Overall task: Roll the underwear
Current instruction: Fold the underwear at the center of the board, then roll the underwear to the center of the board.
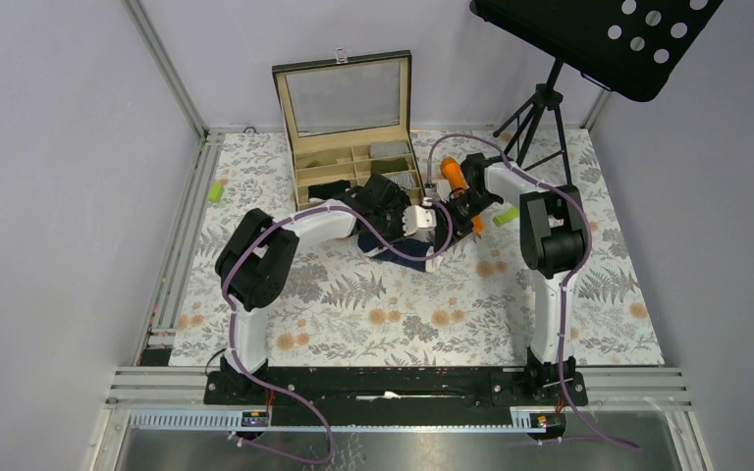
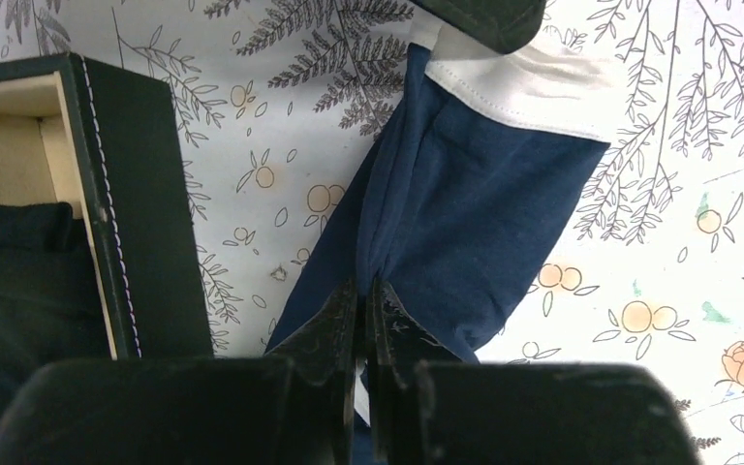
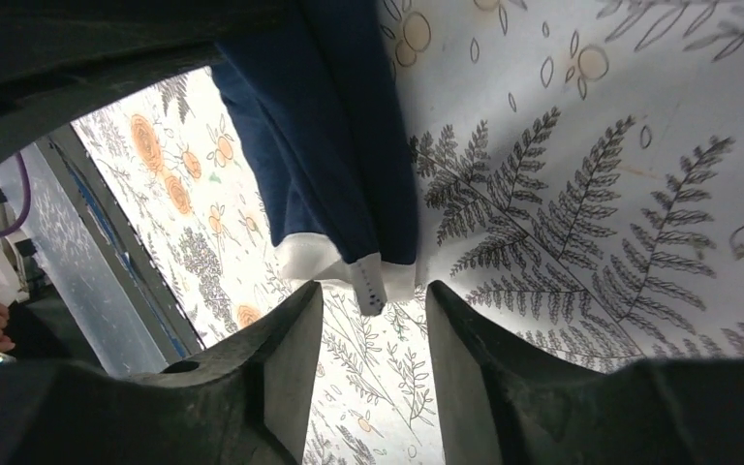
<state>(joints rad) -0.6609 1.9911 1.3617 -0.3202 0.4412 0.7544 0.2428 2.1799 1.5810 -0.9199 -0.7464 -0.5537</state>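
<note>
The navy blue underwear (image 2: 484, 184) with white trim (image 2: 533, 87) lies stretched on the floral table cover, just in front of the box. My left gripper (image 2: 366, 288) is shut on a pinch of its navy fabric. My right gripper (image 3: 376, 289) stands open at the opposite end, with the white band and its label (image 3: 373, 286) lying loose just ahead of the fingertips. In the top view both grippers meet over the navy underwear (image 1: 414, 237), the left (image 1: 400, 224) and the right (image 1: 442, 218). Black underwear (image 2: 19, 271) lies inside the box.
The open wooden box (image 1: 353, 157) with compartments and raised lid stands behind the grippers; its dark wall (image 2: 136, 194) is close to my left gripper. An orange carrot-shaped stick (image 1: 455, 177) and a light-green cylinder (image 1: 507, 216) lie by the right arm. A music stand (image 1: 550, 88) stands back right.
</note>
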